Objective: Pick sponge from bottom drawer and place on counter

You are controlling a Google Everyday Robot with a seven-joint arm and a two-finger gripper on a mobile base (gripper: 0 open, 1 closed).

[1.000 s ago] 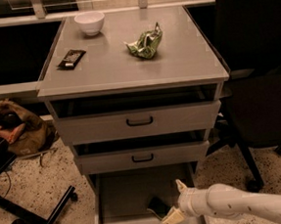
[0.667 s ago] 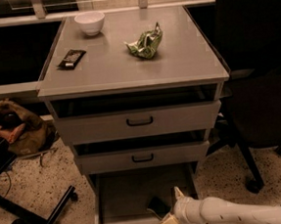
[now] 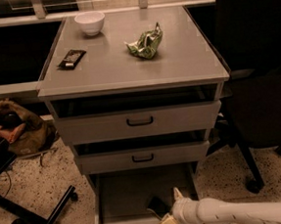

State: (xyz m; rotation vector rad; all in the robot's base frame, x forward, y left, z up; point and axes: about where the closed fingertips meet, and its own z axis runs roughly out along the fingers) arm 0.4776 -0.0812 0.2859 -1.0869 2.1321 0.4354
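Sponge (image 3: 157, 206) lay slantwise near the bottom drawer's (image 3: 119, 197) front, just ahead of my gripper (image 3: 169, 210), toward the drawer's middle; my jaws stood spread, holding nothing.

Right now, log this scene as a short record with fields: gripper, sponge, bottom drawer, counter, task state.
gripper: gripper low inside the bottom drawer, fingers spread
sponge: sponge, a dark pad in the drawer, just left of the gripper; contact cannot be told
bottom drawer: pulled out
counter: counter holds a white bowl, a black wrapper and a green foil bag
task state: sponge not yet on the counter
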